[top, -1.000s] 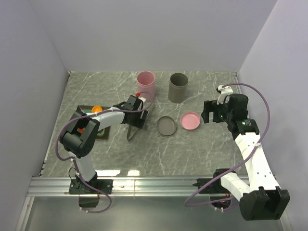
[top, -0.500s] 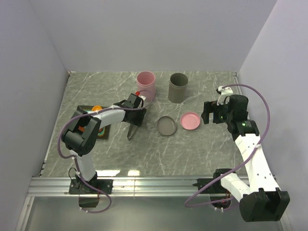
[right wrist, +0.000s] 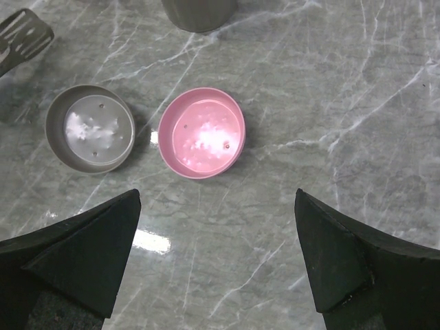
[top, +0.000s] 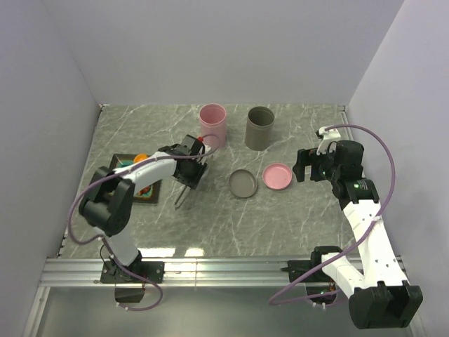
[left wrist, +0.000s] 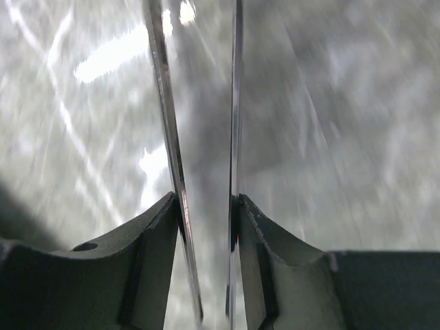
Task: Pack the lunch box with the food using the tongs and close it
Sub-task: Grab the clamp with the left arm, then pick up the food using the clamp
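Note:
My left gripper (top: pixel 189 170) is shut on the tongs (top: pixel 182 196). In the left wrist view both fingers press the two thin metal arms of the tongs (left wrist: pixel 165 103) together around the left gripper's (left wrist: pixel 206 199) gap. The tong tips hang just over the table, left of the grey lid (top: pixel 243 183). The lunch box shows as a pink tub (top: pixel 212 123) and a grey tub (top: pixel 259 128), both open at the back. The food (top: pixel 140 158) lies on the teal tray (top: pixel 151 196), mostly hidden by my left arm. My right gripper (top: pixel 303 166) hovers open and empty near the pink lid (top: pixel 278 176).
In the right wrist view the grey lid (right wrist: pixel 89 128) and pink lid (right wrist: pixel 202 132) lie upside down ahead of the right gripper (right wrist: pixel 216 206). The grey tub's base (right wrist: pixel 199 12) and a tong tip (right wrist: pixel 24 31) show at the top. Walls enclose the table on three sides.
My left gripper has closed on the tongs, squeezing their arms nearer together, and shifted a little left so the tips swung leftward. The right arm has barely moved.

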Motion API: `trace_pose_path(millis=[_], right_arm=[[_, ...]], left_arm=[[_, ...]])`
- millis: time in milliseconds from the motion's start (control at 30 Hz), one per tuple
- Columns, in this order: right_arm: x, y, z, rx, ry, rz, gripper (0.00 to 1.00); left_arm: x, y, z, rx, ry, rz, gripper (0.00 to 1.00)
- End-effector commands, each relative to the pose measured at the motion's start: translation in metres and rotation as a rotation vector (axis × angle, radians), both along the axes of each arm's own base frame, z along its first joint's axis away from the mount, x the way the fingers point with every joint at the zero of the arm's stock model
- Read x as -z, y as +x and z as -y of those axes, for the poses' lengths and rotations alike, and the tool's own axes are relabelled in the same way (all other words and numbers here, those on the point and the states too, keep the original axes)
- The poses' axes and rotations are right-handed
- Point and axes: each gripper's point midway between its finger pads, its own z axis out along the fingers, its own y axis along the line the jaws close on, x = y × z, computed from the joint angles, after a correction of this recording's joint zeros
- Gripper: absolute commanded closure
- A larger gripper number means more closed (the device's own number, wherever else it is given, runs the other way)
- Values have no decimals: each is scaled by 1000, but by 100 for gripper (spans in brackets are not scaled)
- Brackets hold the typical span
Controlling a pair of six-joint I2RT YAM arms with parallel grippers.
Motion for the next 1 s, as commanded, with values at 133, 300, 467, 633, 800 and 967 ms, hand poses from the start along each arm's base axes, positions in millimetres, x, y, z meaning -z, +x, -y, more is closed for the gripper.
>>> trace_pose_path(millis=[133, 300, 467, 633, 800, 967], right_arm=[[-17, 1, -8, -31, 36, 59, 0], [-18, -2, -9, -40, 40, 63, 0], [-22, -3, -15, -73, 54, 71, 0], [-25, -2, -21, -102, 71, 69, 0], [-25, -2, -22, -109, 75, 65, 0], [-26, -2, -23, -116, 77, 69, 0]], left_arm=[[-80, -38, 4, 217, -100, 17, 55], [-121, -52, 16, 342, -214, 46, 51], [-151, -66, 24, 422, -310, 51, 48], [-172, -70, 29, 450, -353, 61, 48], [-185, -55, 5, 365, -381, 90, 47], [-193, -38, -54, 230, -388, 116, 45]])
